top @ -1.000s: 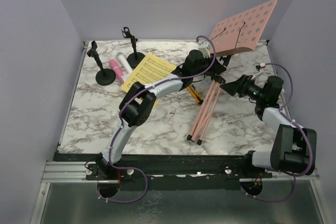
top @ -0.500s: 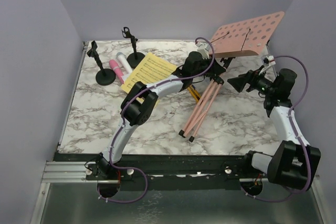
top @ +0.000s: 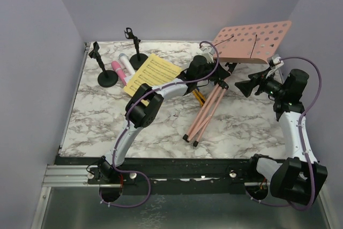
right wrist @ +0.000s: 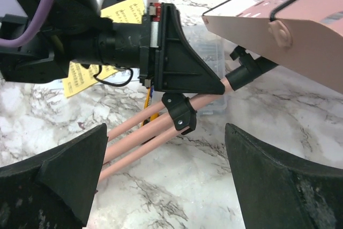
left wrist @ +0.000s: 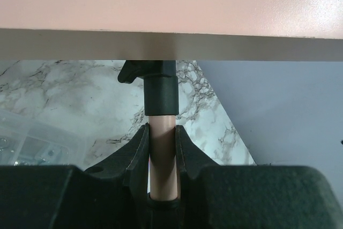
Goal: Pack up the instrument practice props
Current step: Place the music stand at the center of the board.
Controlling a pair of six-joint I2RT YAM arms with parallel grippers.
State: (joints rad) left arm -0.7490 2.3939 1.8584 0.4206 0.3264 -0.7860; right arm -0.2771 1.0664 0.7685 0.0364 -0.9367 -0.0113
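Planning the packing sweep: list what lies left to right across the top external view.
In order: black mic holder → pink microphone → yellow sheet music → music rack's legs → right arm's fingers.

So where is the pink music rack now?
Top view: the pink music rack leans at the far right of the table, its pole in the left gripper, the open right gripper beside it.

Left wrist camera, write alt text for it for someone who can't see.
The left gripper is shut on the music stand's pole, just below its black collar. The stand's pink perforated tray fills the top of the frame, with the marble table and a clear plastic box behind.
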